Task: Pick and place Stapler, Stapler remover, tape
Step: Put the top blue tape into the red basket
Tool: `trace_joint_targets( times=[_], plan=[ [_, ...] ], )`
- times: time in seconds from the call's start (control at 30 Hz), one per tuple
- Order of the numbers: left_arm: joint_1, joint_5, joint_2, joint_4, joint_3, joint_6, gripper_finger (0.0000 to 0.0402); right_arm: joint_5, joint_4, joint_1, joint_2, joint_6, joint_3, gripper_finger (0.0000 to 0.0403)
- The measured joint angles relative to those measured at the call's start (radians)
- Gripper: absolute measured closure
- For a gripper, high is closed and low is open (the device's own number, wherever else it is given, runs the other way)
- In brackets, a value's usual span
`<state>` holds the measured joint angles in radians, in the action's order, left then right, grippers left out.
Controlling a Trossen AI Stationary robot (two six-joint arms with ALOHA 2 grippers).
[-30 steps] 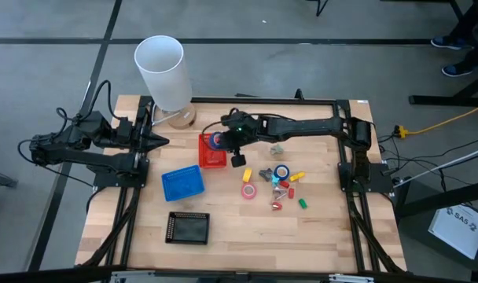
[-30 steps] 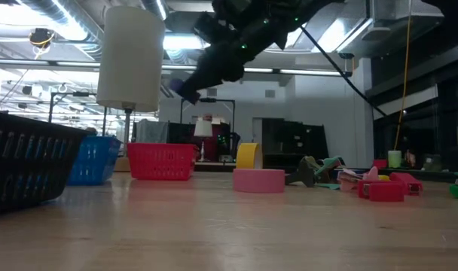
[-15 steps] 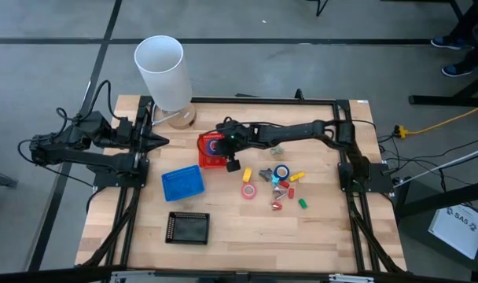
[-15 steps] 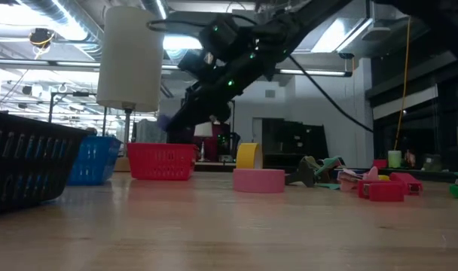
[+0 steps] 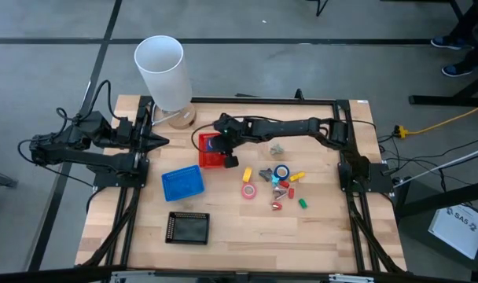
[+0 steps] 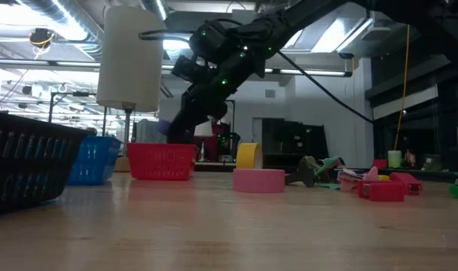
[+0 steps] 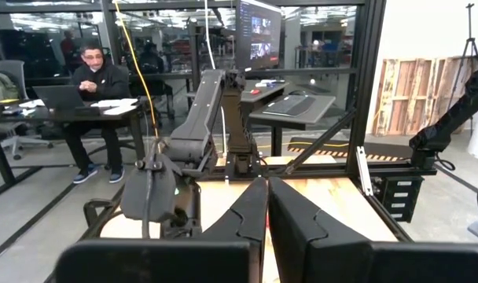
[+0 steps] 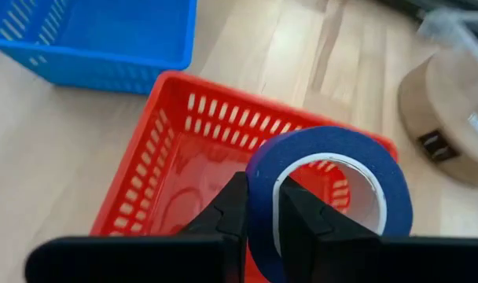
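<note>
right tool (image 8: 259,206) gripping blue tape (image 8: 331,189), above red basket (image 8: 173,178)

— What is showing past the table?
— A person (image 7: 93,75) is sitting at a dark desk (image 7: 82,112) upper left; wooden pallets (image 7: 416,98) are leaning against the wall at right.
— And overhead?
— Ceiling lights (image 6: 342,34) are glowing.

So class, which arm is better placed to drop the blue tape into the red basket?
Right: its pincer grips the blue tape roll above the red basket; the left pincer waits at the table's edge.
</note>
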<state>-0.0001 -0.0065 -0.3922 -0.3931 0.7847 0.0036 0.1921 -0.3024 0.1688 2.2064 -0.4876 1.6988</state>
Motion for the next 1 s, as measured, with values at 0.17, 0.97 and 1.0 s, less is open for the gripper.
trace_joint_targets(
  times=[0.17,0.97,1.0],
  plan=[
    [0.0,0.0,0.0,0.0,0.0,0.0,0.039,0.003,0.002,0.0,-0.002,0.009,-0.003,0.0359],
    [0.0,0.0,0.0,0.0,0.0,0.0,0.0393,-0.042,-0.027,0.014,0.007,-0.015,-0.004,0.0284],
    [0.0,0.0,0.0,0.0,0.0,0.001,0.0393,-0.042,-0.02,0.014,0.007,-0.018,-0.004,0.0279]
  ],
)
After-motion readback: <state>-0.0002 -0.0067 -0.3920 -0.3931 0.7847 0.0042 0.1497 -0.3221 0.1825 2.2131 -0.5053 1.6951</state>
